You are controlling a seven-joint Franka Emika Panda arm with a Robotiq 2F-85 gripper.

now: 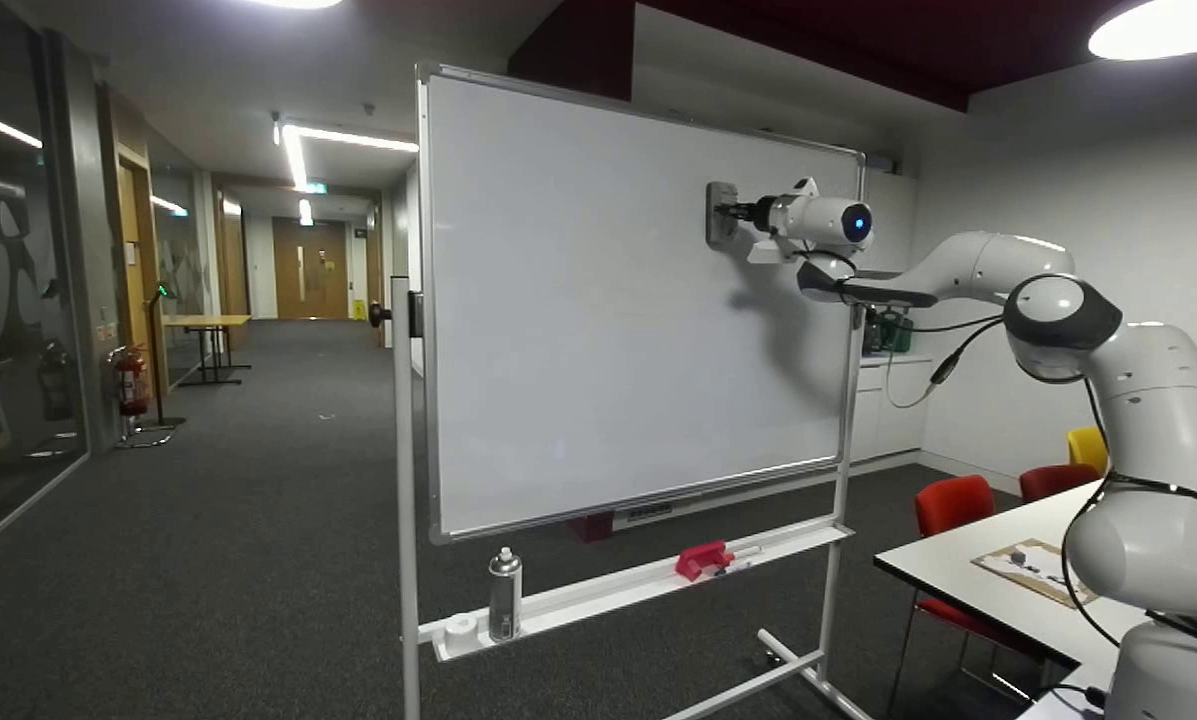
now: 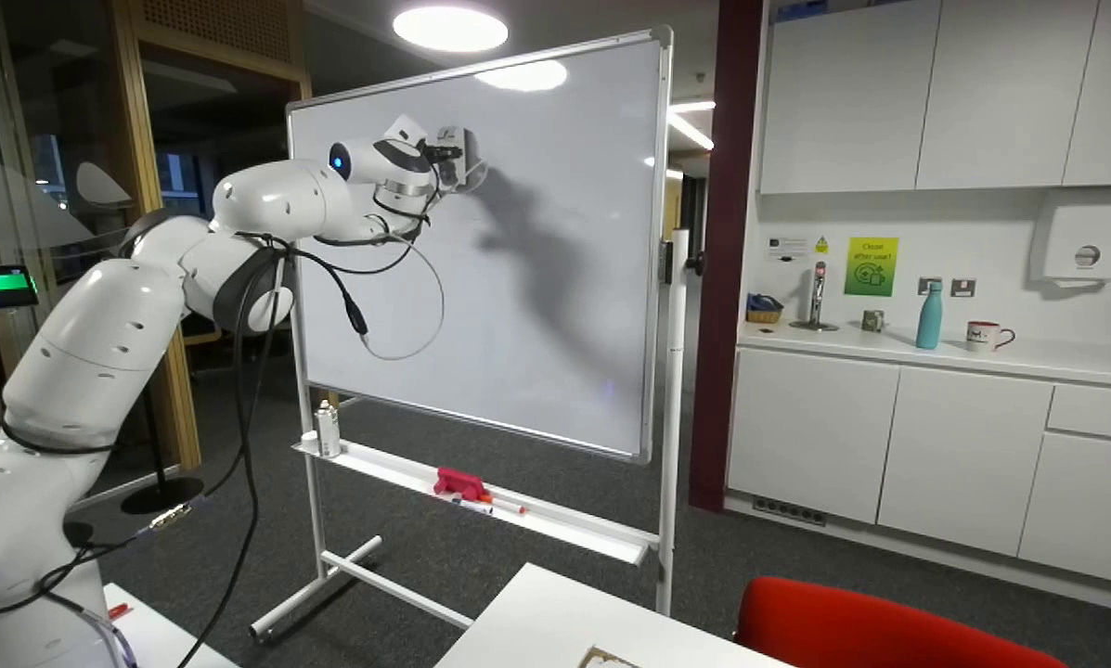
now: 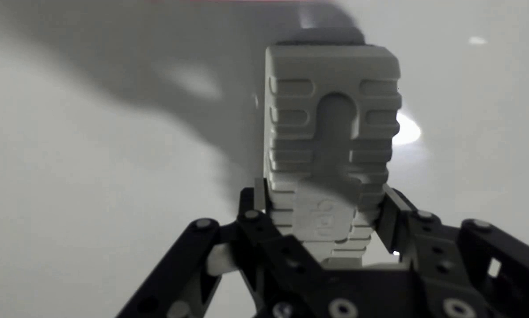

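While the gripper [image 3: 328,198] is pinching the grey eraser [image 3: 335,115] from left and right, we're looking for even, square pressure against the whiteboard [image 1: 598,300].

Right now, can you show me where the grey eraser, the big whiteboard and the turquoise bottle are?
Grey eraser [image 3: 333,143]: in the wrist view, on the groove in its back.
Whiteboard [image 1: 623,320]: in an exterior view, on its white writing face.
Turquoise bottle [image 2: 929,320]: in an exterior view, on its body.

Free to pass along the whiteboard [image 1: 598,320] below the eraser [image 3: 335,132]; blocked straight ahead by that surface, far below by the ledge [image 1: 608,592] and its spray can [image 1: 505,600].
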